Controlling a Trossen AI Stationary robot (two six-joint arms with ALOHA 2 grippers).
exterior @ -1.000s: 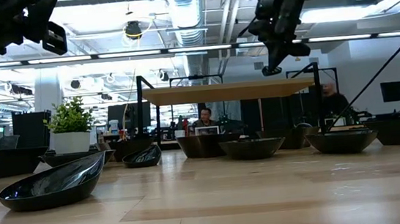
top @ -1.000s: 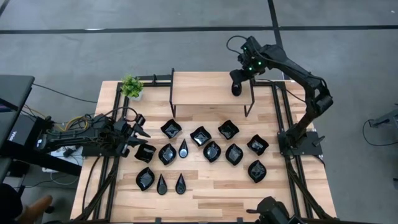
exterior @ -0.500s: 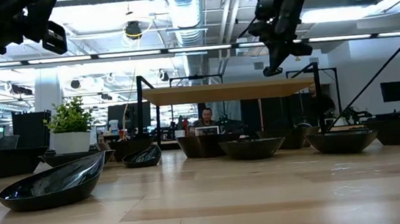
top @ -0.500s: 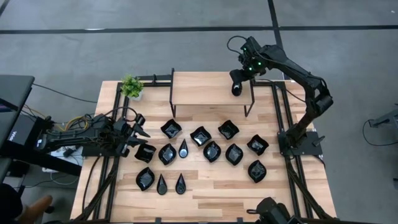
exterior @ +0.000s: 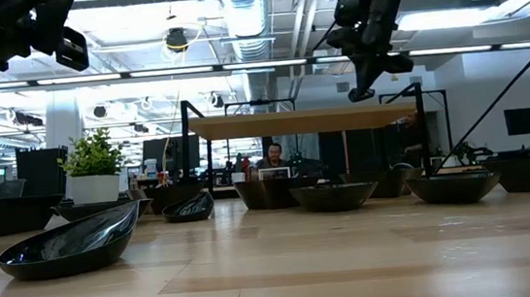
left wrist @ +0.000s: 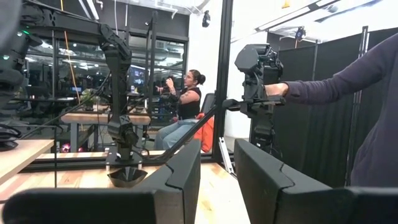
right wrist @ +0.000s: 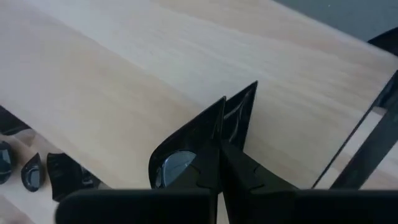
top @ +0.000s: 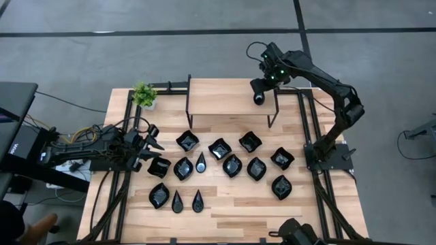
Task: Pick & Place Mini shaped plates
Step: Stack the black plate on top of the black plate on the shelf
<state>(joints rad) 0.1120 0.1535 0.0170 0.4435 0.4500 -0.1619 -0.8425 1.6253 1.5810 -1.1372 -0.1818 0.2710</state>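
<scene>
Several glossy black mini plates [top: 231, 165] lie on the wooden table in front of a low wooden shelf [top: 225, 95]. My right gripper [top: 258, 98] is above the shelf's right end, shut on one black plate [right wrist: 239, 118]; the low view shows it [exterior: 364, 80] just above the shelf top [exterior: 301, 119]. My left gripper [top: 155, 138] is open and empty near the table's left edge, beside the leftmost plates; its fingers stand apart in the left wrist view [left wrist: 217, 180]. My right gripper pinches the plate's rim [right wrist: 219, 140] between its two fingers, coming from above and pointing down. The plate hangs below the fingers, roughly level with its rounded end toward the front. It seems just clear of the shelf.
A small green potted plant [top: 144, 94] stands at the table's far left corner. The shelf's black legs [top: 189, 102] and the black frame rails along the table's sides [top: 126, 190] are near the arms. People sit in the room beyond [exterior: 274, 157].
</scene>
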